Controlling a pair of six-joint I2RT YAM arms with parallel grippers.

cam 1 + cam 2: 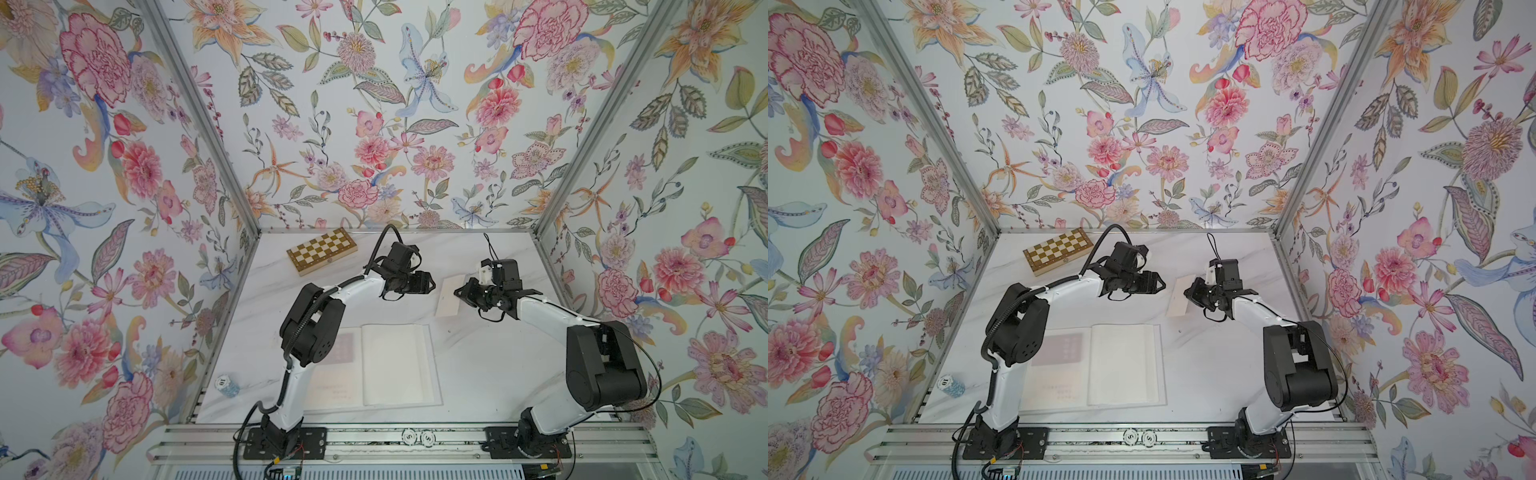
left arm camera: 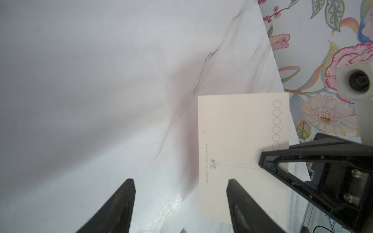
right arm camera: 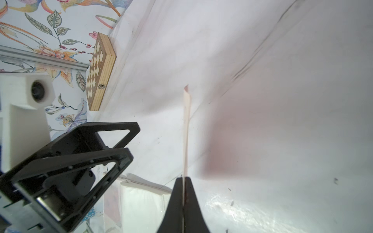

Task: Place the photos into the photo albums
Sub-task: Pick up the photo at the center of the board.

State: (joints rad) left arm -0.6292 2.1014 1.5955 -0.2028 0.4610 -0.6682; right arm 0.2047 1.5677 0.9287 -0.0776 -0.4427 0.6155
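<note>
One stack of blue-and-white chips [image 1: 227,386] sits far left of the left pincer [image 1: 430,283], toward the robot's bases; the number on its top chip is too small to read. One checkered chessboard box [image 1: 322,250] lies shut behind and left of that pincer, a small metal clasp on its side. The left pincer is spread wide with nothing between its fingers [image 2: 125,201]. One album [image 1: 395,365] lies open on the table [image 1: 478,365], nearer the bases than both pincers. Two reddish cards show through its left page, half hidden by the left arm, their characters too faint to read. Two white chips [image 1: 409,436] on the front rail each read "5". One cream card [image 1: 448,297] is held clear of the table just right of the left pincer, apart from it. Its right edge is pinched in the right pincer [image 1: 459,292], whose jaws are pressed together on it. Its back carries a row of six small circles, the last partly covered by the right pincer, a tiny bird emblem, a dotted line and print too fine to read
</note>
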